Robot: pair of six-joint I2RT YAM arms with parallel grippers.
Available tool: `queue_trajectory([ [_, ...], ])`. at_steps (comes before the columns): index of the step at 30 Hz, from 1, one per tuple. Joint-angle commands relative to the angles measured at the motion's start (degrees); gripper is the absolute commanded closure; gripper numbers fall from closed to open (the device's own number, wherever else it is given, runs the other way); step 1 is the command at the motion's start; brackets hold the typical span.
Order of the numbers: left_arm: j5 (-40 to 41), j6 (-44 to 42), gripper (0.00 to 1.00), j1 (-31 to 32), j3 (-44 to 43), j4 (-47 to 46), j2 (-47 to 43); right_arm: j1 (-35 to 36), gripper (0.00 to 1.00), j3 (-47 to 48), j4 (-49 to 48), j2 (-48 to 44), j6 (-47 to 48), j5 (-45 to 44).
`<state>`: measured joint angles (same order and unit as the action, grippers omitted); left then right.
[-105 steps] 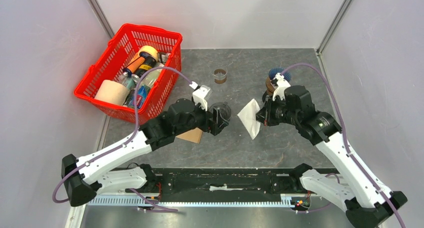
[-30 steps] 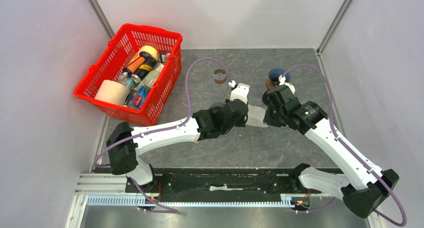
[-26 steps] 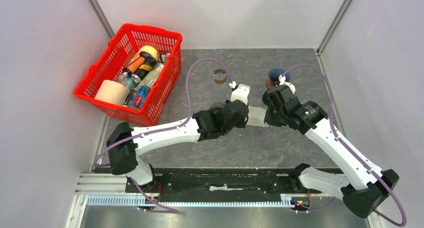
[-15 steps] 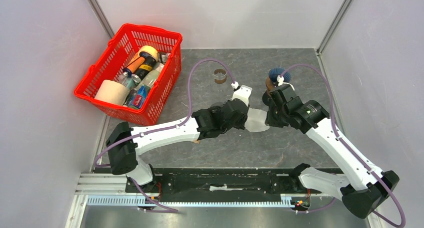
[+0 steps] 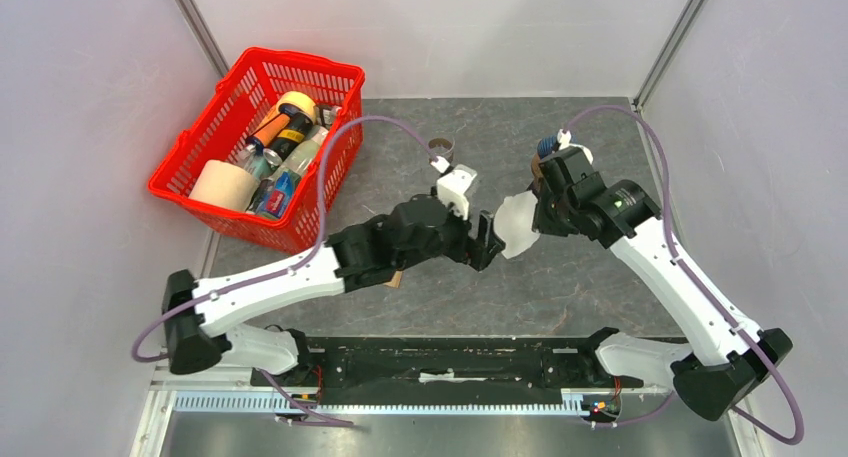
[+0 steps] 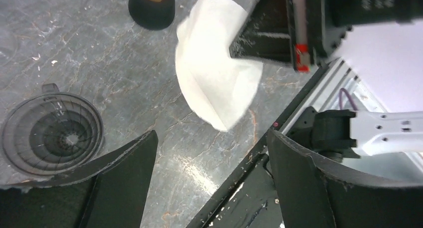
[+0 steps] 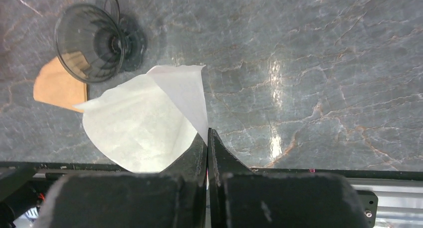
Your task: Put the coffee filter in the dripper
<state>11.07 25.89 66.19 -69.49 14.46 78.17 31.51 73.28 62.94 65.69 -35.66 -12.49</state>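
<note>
Filter: the white paper cone coffee filter point(image 7: 143, 122) hangs in the air over the desk, pinched at its edge, its mouth partly spread.
Right gripper: the right gripper point(image 7: 207, 138) has its fingers pressed together on the filter's edge.
Left gripper: the left gripper point(image 6: 211, 139) has its fingers wide apart and holds nothing; the filter shows beyond the gap, touching neither finger.
Dripper: the dark see-through plastic dripper point(image 7: 90, 41) stands on the desk, near the filter but apart from it.
In the way: from above, the left arm's wrist lies over the dripper and hides it; the left gripper sits just beside the filter.
Around: a tan paper filter point(image 7: 58, 89) lies flat a little apart from the dripper. A small brown ring point(image 5: 440, 150) and a blue ribbed thing on a brown and black base point(image 5: 547, 149) sit farther back. A red plastic basket point(image 5: 305, 60) of bottles and tape rolls stands at the far left.
Surface: a grey marbled desk point(image 5: 500, 127), with a black rail point(image 5: 450, 362) along its near edge.
Room: pale grey wall panels point(image 5: 450, 27) joined by metal corner posts.
</note>
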Motion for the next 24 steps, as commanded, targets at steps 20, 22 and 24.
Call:
queue_trajectory([
  [20,33.4,9.2,0.09,-0.4,22.9,12.1,-32.3,-28.6,1.00,32.7,4.3,21.2,6.7,13.9],
  [22,33.9,9.6,0.09,-0.5,23.5,12.8,-33.7,-31.0,1.00,34.6,4.9,24.4,6.6,16.2],
  [24,34.4,10.0,0.09,-0.5,23.9,13.5,-34.7,-33.8,1.00,35.5,4.8,26.8,6.4,19.7],
])
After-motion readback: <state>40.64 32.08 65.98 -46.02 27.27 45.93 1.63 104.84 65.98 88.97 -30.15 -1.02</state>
